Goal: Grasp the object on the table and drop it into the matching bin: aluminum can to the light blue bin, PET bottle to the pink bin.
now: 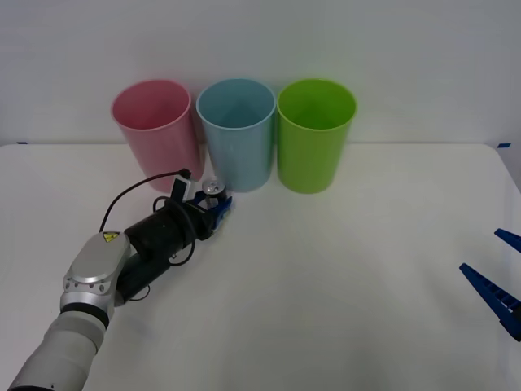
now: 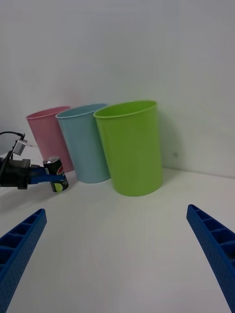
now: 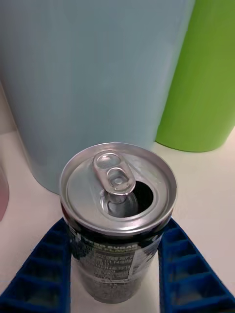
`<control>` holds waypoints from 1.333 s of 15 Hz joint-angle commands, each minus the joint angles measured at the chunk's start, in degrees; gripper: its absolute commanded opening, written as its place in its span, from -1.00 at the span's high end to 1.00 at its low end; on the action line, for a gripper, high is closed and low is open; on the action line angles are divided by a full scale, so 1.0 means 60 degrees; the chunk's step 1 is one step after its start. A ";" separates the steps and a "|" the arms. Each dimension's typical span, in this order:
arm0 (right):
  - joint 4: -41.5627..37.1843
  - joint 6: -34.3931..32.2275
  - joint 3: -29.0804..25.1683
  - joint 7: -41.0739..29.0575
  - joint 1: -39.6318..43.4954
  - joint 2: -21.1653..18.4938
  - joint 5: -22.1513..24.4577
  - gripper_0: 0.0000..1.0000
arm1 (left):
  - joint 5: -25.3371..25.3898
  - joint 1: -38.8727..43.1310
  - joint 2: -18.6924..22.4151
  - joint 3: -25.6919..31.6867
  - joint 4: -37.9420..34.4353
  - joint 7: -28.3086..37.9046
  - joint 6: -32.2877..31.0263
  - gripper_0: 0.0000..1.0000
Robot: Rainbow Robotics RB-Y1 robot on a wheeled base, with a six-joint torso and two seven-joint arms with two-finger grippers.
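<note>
The aluminum can (image 1: 213, 189) (image 2: 56, 171) (image 3: 117, 186) stands upright on the white table (image 1: 342, 309), close in front of the light blue bin (image 1: 236, 134) (image 2: 83, 142) (image 3: 98, 73). It is dark with a silver, opened top. My left gripper (image 1: 218, 205) (image 3: 117, 230) is shut on the can, one blue finger against each side. The pink bin (image 1: 156, 130) (image 2: 46, 137) stands just left of the blue one. At the table's right edge my right gripper (image 1: 501, 273) (image 2: 116, 212) is open and holds nothing.
A lime green bin (image 1: 316, 134) (image 2: 129, 146) (image 3: 205, 73) stands right of the light blue bin, and the three bins form a row at the back. A black cable (image 1: 134, 191) loops off the left wrist. White tabletop stretches across the front and right.
</note>
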 commanded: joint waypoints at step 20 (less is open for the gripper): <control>0.0000 0.0000 0.0000 0.0000 0.0000 0.0000 0.0000 -1.00 | 0.3740 0.3708 0.2624 -0.0248 -0.5306 0.0322 -0.0554 1.00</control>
